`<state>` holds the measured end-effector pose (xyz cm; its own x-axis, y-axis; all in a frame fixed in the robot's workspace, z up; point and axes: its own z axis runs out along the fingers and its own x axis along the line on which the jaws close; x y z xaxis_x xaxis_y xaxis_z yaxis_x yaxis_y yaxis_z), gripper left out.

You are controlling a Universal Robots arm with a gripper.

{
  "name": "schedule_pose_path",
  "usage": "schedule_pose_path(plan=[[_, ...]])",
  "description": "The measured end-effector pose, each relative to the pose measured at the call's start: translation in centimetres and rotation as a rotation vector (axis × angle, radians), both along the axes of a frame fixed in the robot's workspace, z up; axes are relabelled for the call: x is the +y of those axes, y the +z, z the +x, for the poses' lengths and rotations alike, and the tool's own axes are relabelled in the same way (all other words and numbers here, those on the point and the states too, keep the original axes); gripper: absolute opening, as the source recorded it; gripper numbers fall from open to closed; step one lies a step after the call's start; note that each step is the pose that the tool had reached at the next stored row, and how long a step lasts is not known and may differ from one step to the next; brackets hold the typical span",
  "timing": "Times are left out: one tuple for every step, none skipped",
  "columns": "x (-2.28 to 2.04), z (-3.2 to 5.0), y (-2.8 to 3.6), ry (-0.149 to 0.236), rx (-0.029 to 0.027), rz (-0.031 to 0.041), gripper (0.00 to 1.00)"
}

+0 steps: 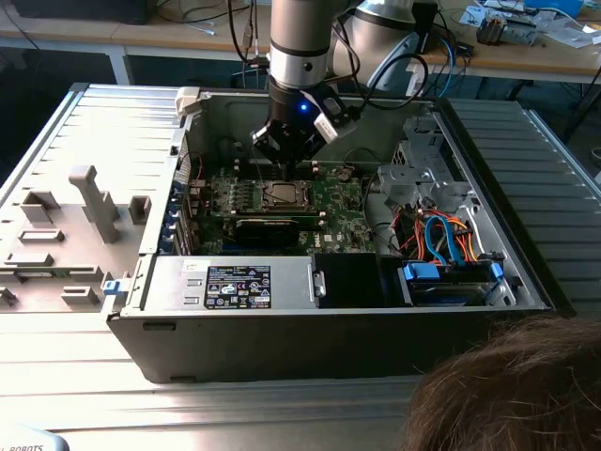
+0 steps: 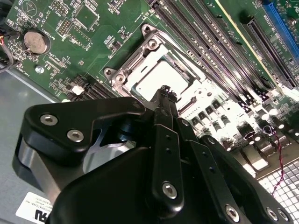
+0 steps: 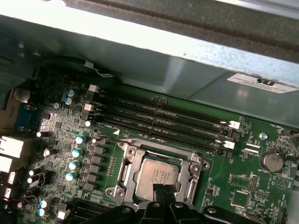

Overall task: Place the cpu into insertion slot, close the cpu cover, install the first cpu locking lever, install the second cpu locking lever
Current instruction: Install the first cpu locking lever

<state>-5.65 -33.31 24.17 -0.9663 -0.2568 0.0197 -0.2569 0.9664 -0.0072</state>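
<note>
The cpu (image 3: 156, 171) lies flat in the insertion slot (image 3: 112, 190) on the green board, its silver-grey top facing up. The cpu cover (image 3: 192, 169) lies down around it as a silvery frame. My gripper (image 3: 163, 189) is shut, its black fingertips pressed together and hovering above the chip. In the second wrist view the fingertips (image 2: 164, 91) meet over the bright cpu (image 2: 154, 79). In the exterior view my gripper (image 1: 292, 162) hangs just above the cpu (image 1: 282, 195) inside the open computer case. A metal locking lever shows along the socket frame in the first wrist view.
Long memory slots (image 3: 163, 119) run beside the socket, and a coin battery (image 3: 271, 160) sits on the board. A black card (image 1: 268, 228), the power supply (image 1: 235, 287) and cable bundles (image 1: 441, 235) crowd the case. A person's hair (image 1: 507, 385) shows in front.
</note>
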Motion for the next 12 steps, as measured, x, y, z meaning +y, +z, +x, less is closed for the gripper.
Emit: schedule_pose_path(plan=[[0.00,0.00,0.00,0.002,0.0000,0.0000,0.11],[0.00,0.00,0.00,0.004,0.0000,0.0000,0.11],[0.00,0.00,0.00,0.005,0.0000,0.0000,0.11],[0.00,0.00,0.00,0.006,0.0000,0.0000,0.11],[0.00,0.00,0.00,0.008,0.0000,0.0000,0.11],[0.00,0.00,0.00,0.010,0.0000,0.0000,0.11],[0.00,0.00,0.00,0.011,0.0000,0.0000,0.11],[0.00,0.00,0.00,0.012,0.0000,0.0000,0.11],[0.00,0.00,0.00,0.014,0.0000,0.0000,0.11],[0.00,0.00,0.00,0.016,0.0000,0.0000,0.11],[0.00,0.00,0.00,0.018,0.0000,0.0000,0.11],[0.00,0.00,0.00,0.019,0.0000,0.0000,0.11]])
